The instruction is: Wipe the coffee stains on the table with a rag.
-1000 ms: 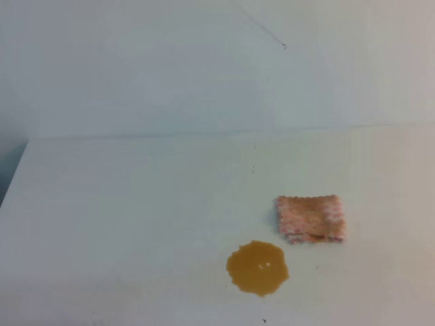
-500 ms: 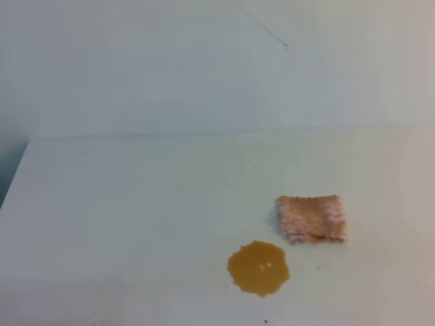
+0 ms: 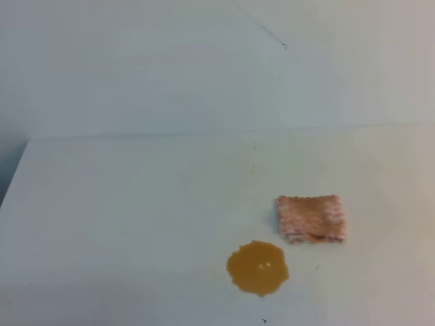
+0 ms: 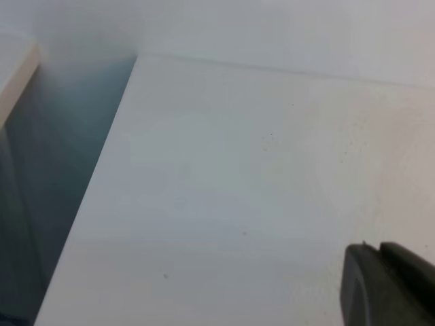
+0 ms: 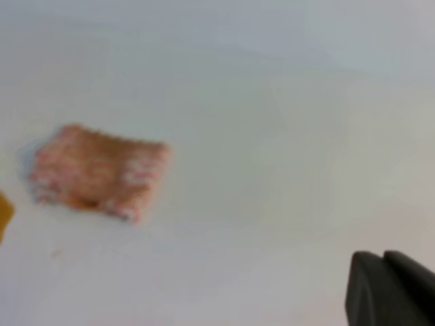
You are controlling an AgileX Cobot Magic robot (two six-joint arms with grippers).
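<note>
Opening step: pink-and-white knitted rag (image 3: 311, 218) lies untouched right of the glossy orange-brown coffee stain (image 3: 257, 268) on the white surface (image 3: 136, 204); right claw (image 5: 385, 288), pressed together, must spread and reach it.

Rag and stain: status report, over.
Right tool shut, empty, off to the side of the rag. Left tool over bare table, state unclear. Rag lies untouched beside coffee stain, not touching. Nothing in between.

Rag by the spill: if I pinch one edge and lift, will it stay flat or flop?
The rag looks like soft knitted cloth with fuzzy edges, so it will probably droop and fold when lifted. It lies flat and thin on the table, so it is likely light and may slide or bunch if pushed.
</note>
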